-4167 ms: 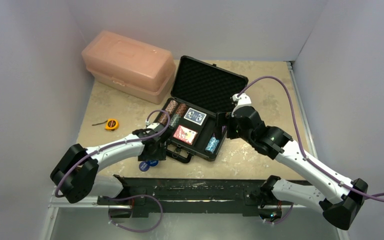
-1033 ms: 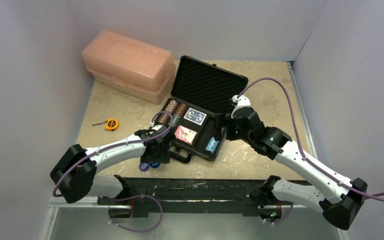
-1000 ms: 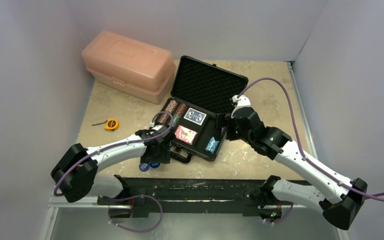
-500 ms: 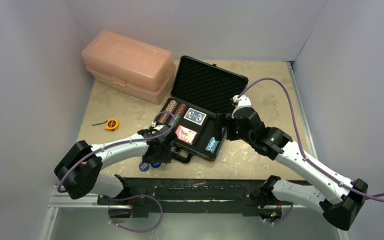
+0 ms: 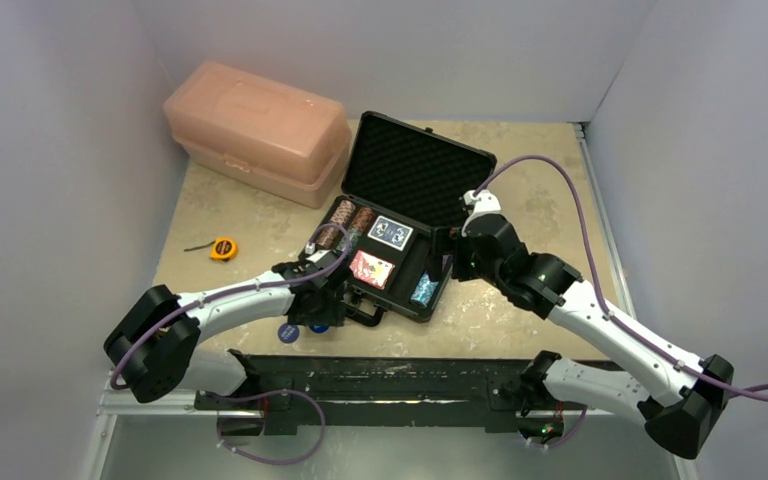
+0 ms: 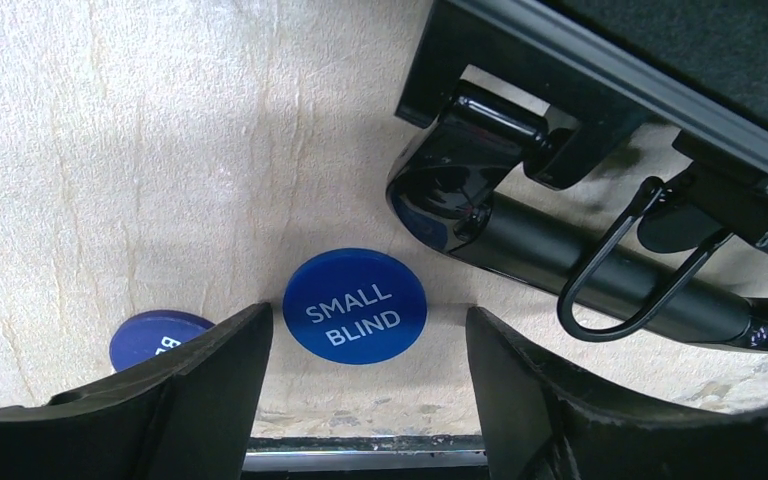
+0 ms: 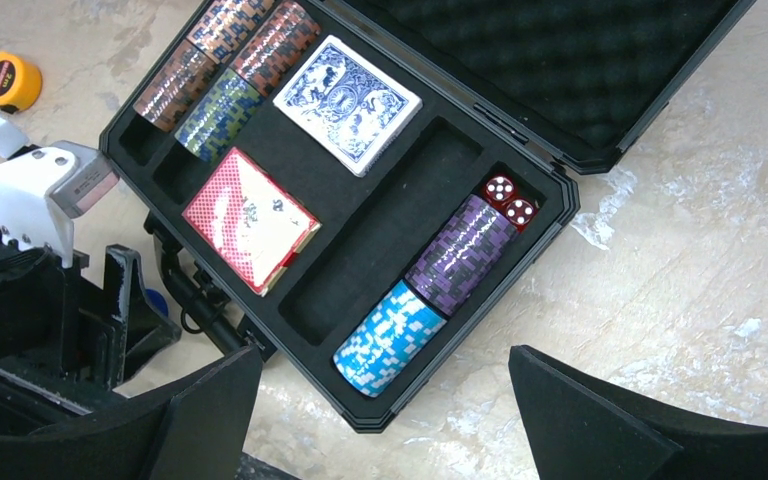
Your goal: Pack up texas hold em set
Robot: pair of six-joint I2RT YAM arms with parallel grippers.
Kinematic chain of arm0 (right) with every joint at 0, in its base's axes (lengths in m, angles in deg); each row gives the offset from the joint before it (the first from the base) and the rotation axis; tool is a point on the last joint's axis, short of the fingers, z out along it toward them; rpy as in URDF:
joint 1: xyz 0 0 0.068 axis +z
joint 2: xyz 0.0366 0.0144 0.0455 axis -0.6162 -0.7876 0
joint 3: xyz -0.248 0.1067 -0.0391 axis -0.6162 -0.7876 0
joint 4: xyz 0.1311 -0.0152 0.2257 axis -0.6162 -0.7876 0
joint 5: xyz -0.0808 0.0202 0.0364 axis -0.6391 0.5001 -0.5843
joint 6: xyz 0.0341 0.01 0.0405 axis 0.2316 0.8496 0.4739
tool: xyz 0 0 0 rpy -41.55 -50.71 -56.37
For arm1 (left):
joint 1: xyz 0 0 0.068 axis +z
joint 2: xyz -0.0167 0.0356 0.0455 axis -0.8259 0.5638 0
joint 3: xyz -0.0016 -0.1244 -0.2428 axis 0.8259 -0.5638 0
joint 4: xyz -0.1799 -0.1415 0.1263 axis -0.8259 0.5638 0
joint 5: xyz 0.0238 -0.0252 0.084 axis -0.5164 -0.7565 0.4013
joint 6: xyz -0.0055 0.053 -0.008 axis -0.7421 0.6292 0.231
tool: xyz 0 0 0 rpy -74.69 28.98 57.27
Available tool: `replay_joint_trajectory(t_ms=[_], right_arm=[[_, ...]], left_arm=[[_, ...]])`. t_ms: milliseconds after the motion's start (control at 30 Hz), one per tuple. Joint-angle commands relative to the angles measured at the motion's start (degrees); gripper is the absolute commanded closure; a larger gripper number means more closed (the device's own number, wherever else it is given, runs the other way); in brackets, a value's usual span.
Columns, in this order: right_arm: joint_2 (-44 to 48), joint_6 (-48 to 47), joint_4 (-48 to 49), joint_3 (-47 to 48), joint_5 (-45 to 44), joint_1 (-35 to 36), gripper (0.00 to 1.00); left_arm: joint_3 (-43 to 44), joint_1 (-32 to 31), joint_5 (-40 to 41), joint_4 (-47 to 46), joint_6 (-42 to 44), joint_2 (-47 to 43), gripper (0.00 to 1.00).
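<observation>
Our left tool (image 6: 367,330), open and empty, brackets the flat small-blind disc (image 6: 355,305); our right tool (image 7: 385,365) gapes empty.

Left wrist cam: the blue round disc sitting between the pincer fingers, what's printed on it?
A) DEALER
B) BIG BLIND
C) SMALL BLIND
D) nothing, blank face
C: the blue round disc lies flat on the beige stone-look table, framed by the open left pincer, and its face reads SMALL BLIND in white letters.
</observation>
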Motion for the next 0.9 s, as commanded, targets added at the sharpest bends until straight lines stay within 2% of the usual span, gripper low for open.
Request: replay_joint_trajectory(t_ms=[0, 600, 867], right_arm=[[-0.46, 0.12, 1.03, 0.26, -0.23, -0.13, 0.01], [-1.87, 0.04, 1.63, 0.88, 0.34, -0.2, 0.01], [-1.72, 0.21, 1.7, 1.14, 0.66, -0.13, 0.01]], left_arm=[[-0.69, -0.03, 1.85, -0.96, -1.83, -0.16, 0.3], [-2.07, -0.2, 0.77, -2.56, -2.68, 2.52, 0.59], [-0.52, -1.97, 0.31, -0.79, -1.04, -1.78, 0.66]])
